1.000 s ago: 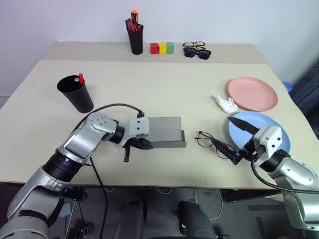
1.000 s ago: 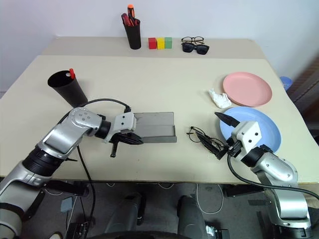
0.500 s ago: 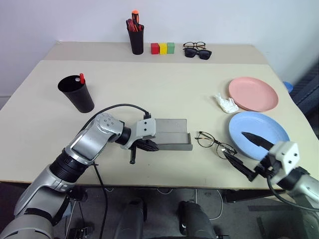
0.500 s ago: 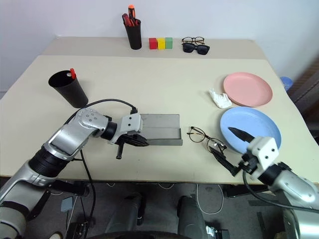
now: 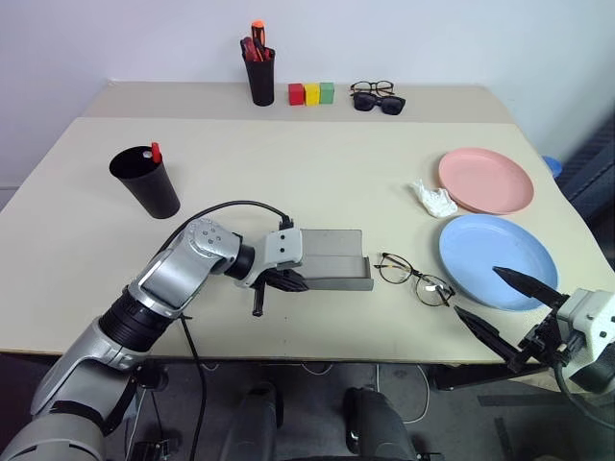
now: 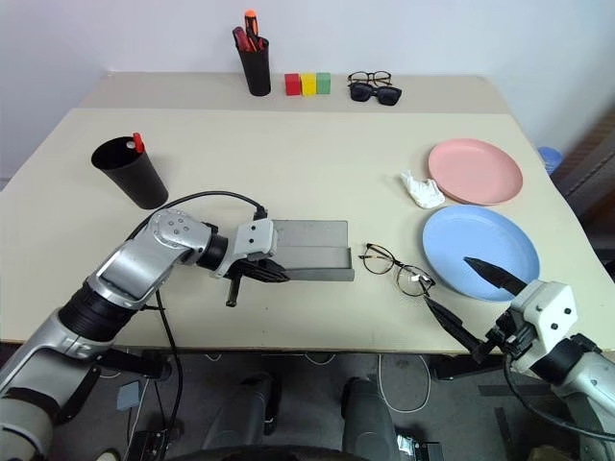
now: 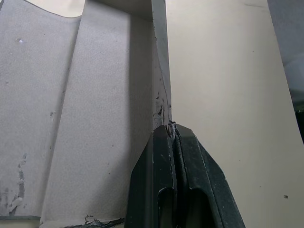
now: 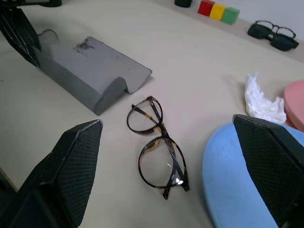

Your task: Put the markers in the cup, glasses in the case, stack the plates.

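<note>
- Meanwhile, the glasses-in-case step is looking like the one in hand: the left gripper (image 5: pixel 272 280) is clamping its jaws together on the near wall of the grey case (image 5: pixel 332 257), which is lying open on the table (image 5: pixel 317 182).
- The right gripper (image 6: pixel 473 305) is hanging at the table's near right edge with its jaws standing wide apart and nothing between them.
- The glasses (image 5: pixel 415 279) are resting on the table between the case and the light blue plate (image 5: pixel 498 259), touching neither.
- Judging by this layout, the next move is calling for the right gripper to close on the thin frame and carry it into the case while the left is steadying it.
- The pink plate (image 5: pixel 485 179) is sitting apart from the blue one, not yet stacked; 1 red-capped marker (image 5: pixel 156 152) is standing in the black cup (image 5: pixel 146 181).
- The left wrist view is showing the pinch on the case wall (image 7: pixel 159 90) up close; the head views are not resolving that contact.
- The right wrist view is showing the glasses (image 8: pixel 158 148) folded, framed between its 2 fingers (image 8: pixel 71 166).
</note>
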### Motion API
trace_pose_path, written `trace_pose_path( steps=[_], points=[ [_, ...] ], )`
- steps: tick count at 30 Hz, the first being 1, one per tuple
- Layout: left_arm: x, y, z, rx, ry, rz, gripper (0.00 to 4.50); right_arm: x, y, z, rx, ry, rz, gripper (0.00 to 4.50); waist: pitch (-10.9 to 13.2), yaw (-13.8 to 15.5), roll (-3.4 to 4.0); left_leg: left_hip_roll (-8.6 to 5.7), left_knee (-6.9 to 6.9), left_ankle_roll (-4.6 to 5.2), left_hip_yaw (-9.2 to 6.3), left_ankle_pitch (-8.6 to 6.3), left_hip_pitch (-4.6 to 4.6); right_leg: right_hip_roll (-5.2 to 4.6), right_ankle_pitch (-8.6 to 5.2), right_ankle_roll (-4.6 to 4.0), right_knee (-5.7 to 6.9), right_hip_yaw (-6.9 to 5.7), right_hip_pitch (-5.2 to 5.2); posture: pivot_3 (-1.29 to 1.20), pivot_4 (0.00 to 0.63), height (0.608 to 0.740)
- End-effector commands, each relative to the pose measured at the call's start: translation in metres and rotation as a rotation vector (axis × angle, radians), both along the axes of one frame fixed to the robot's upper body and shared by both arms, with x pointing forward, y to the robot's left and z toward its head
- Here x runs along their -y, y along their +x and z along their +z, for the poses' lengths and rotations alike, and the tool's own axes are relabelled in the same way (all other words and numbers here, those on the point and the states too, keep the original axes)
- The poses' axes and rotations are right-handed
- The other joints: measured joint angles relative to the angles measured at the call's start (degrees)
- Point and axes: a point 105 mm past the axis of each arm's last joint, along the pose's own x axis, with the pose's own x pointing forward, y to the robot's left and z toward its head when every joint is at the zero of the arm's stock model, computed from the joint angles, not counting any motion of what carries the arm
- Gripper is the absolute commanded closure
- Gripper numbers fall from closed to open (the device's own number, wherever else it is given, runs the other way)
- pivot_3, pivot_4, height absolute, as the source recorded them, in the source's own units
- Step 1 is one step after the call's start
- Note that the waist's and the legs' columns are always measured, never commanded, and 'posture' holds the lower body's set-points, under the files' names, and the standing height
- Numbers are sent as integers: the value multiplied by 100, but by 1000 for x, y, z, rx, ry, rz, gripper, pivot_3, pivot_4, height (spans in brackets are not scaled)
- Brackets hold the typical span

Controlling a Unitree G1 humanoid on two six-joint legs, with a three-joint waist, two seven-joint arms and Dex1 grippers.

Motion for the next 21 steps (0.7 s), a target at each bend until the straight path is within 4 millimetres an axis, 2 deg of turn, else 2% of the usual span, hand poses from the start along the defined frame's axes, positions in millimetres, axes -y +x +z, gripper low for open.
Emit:
trace_pose_path(
  steps=[1,11,14,19,21],
  points=[
    [4,2,12,54,-9,-29,4471,-8,-2,13,42,-4,39,0,0,1,0,0,0,0,0,0,0,0,0,0,0,0,0,0,150,740],
    [4,4,12,59,-8,-29,4471,-18,1,15,20,-4,115,0,0,2,0,0,0,0,0,0,0,0,0,0,0,0,0,0,150,740],
    [1,-1,12,50,-10,-51,3658,-17,2,15,20,-7,118,0,0,2,0,0,0,0,0,0,0,0,0,-1,-1,0,0,0,150,740],
    [2,1,14,65,-31,-39,1196,-16,10,11,-9,-25,118,0,0,-2,0,0,0,0,0,0,0,0,0,-1,-1,0,0,0,150,740],
    [2,1,16,69,-35,-39,1196,-15,15,6,-41,-48,114,0,0,-3,0,0,0,0,0,0,0,0,1,-2,-1,0,0,0,150,740]
  ],
)
